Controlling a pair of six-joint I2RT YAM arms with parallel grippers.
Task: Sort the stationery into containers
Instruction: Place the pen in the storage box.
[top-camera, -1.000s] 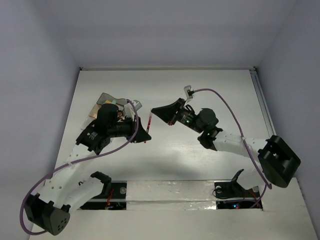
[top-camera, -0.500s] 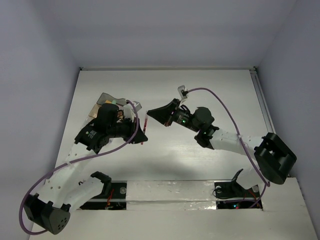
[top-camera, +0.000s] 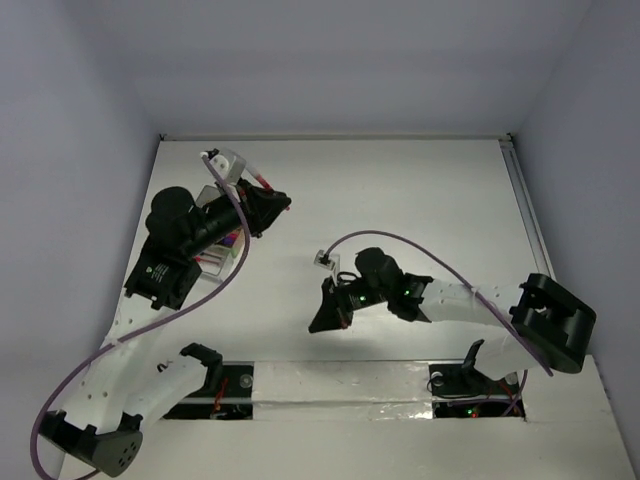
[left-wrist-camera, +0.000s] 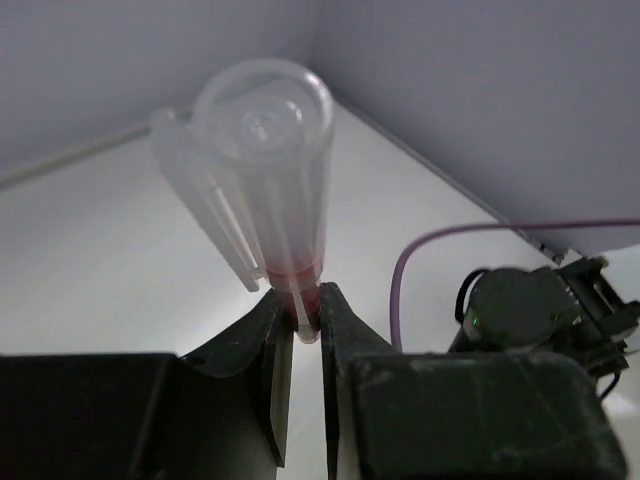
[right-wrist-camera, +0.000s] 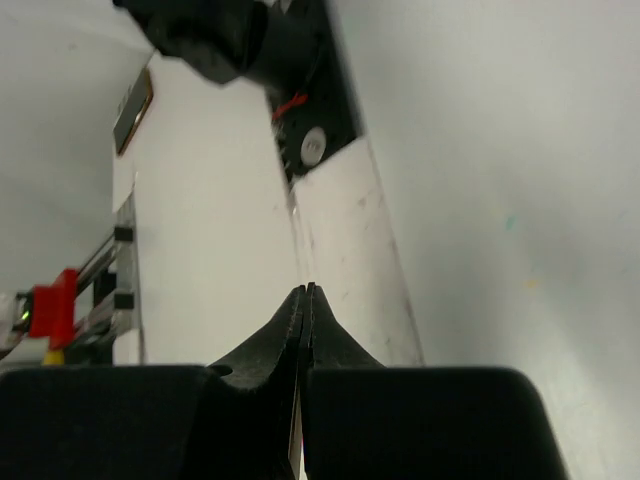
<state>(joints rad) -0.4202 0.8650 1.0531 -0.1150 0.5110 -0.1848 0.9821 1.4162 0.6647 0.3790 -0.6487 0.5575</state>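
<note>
Near edge: taped strip runs between the arm bases. Just beyond it the right gripper is low over the table, nose pointing twd the near-left. Jaws pressed together, nothing btwn them in the wrist view. On the move.

Mid-left: left arm is raised and angled twd the far side. The left gripper is clamped on a red pen, gripped at its thin red end. The clear cap end sticks up and back twd the wrist camera. From above only a short reddish stretch of the pen shows.

Containers: mostly hidden under the left forearm. A clear edge and some pink show beside the cable. Can't tell which compartment holds what.

Step, as I read it: pen picked and in carry, drop-off not yet done. Next needs the wrist brought back and down over the containers, which lie nearer than the tips. Pen's long axis should line up w/ a compartment before the jaws part. Grip is at one end only, so the pen could pivot or slip on a fast swing. No loose stationery visible on the open table.

Surface: white, smooth, slight sheen, w/ a rail along the right edge.

Room: plain pale grey-lilac walls close in on the left, far and right sides.
</note>
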